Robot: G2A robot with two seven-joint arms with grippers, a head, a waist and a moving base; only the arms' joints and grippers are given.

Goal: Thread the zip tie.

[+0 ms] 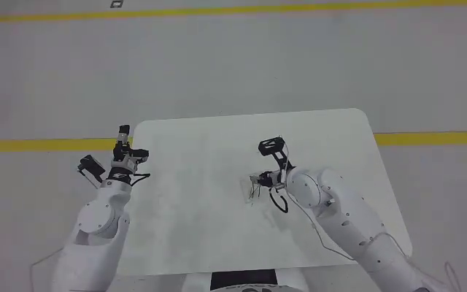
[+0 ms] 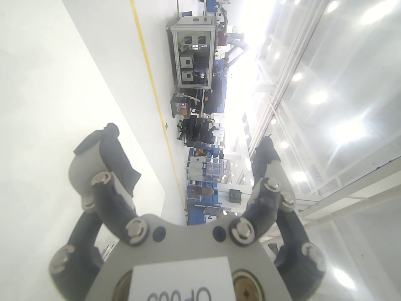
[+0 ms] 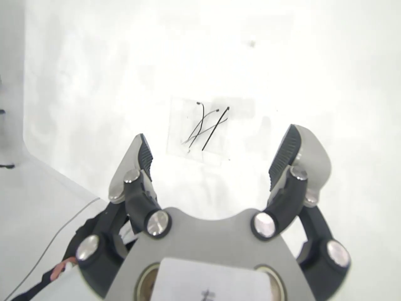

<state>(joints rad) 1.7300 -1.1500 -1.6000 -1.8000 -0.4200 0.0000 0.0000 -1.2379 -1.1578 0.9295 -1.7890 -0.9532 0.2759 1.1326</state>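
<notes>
Some thin black zip ties [image 3: 206, 126] lie crossed on a clear sheet [image 3: 241, 139] near the middle of the white bench [image 1: 219, 146]. They seem to be three, but the strands overlap. The right pincer [image 3: 217, 145] hangs just above them, its fingers wide apart and holding nothing. The left pincer [image 2: 188, 139] is at the left edge of the bench, also spread apart and empty.

Zip ties [image 3: 215, 129] lie crossed over one another on a sheet [image 3: 239, 140]. The sheet lies flat on the tabletop [image 1: 211, 142], a little right of its middle. My right gripper [image 3: 217, 134] hangs just beside the sheet's right side, apart from the ties. My left gripper [image 1: 124, 133] is well left of the sheet, at the tabletop's left edge.
</notes>
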